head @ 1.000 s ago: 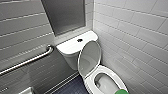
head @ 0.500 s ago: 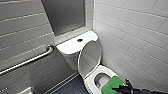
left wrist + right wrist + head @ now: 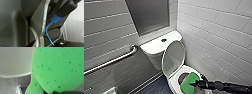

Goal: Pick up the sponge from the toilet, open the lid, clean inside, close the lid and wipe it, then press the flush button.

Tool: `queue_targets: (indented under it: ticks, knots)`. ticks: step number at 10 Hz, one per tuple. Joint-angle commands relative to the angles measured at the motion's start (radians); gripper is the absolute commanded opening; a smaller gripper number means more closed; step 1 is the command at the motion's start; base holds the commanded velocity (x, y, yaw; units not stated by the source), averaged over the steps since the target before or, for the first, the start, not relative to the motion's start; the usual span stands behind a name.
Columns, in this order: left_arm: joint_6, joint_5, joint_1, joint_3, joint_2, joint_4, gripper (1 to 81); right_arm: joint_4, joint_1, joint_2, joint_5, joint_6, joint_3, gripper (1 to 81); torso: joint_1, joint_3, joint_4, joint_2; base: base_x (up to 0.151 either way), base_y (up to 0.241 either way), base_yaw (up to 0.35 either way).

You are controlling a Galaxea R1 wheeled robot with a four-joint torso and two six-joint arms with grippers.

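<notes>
The white toilet [image 3: 159, 47] stands against the tiled wall with its lid [image 3: 173, 58] raised, leaning back on the tank. My right gripper [image 3: 196, 84] comes in from the lower right, shut on the bright green sponge [image 3: 189, 82]. The sponge hangs over the open bowl [image 3: 182, 77], above the white seat [image 3: 174, 79]. Seen from the right wrist, the sponge [image 3: 56, 69] is very large and close, with the white lid [image 3: 15, 62] behind it. A round flush button [image 3: 163, 40] sits on the tank cover.
A metal grab bar [image 3: 111, 62] runs along the left wall. White tiled wall [image 3: 219, 37] rises close on the right of the toilet. A dark recessed panel [image 3: 149, 15] is above the tank. Dark floor [image 3: 154, 87] lies left of the bowl.
The right arm has come in from the lower right, carrying the sponge further over the bowl. The toilet and lid have not moved.
</notes>
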Motion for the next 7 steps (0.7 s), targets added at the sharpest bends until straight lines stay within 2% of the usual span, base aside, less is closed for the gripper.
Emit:
queue_targets:
  ticks: [1, 5, 6, 7]
  knots:
    - [0.007, 0.066, 0.024, 0.03, -0.012, 0.006, 81.1, 0.021, 0.167, 0.043, -0.097, 0.012, -0.055, 1.0, 0.0, 0.0, 0.0, 0.0, 0.0, 0.0, 0.0]
    - [0.007, 0.066, 0.024, 0.024, -0.012, 0.003, 81.1, 0.021, 0.205, 0.144, -0.11, 0.029, -0.153, 1.0, 0.0, 0.0, 0.123, 0.0, 0.0, 0.0, 0.0]
    - [0.005, 0.066, 0.024, 0.021, -0.011, 0.003, 81.1, 0.021, 0.216, 0.162, -0.11, 0.042, -0.162, 1.0, 0.0, 0.0, 0.078, 0.0, 0.0, 0.0, 0.0]
    - [0.005, 0.066, 0.024, 0.019, -0.009, 0.003, 81.1, 0.021, 0.228, 0.175, -0.11, 0.047, -0.165, 1.0, 0.0, 0.0, 0.102, 0.0, 0.0, 0.0, 0.0]
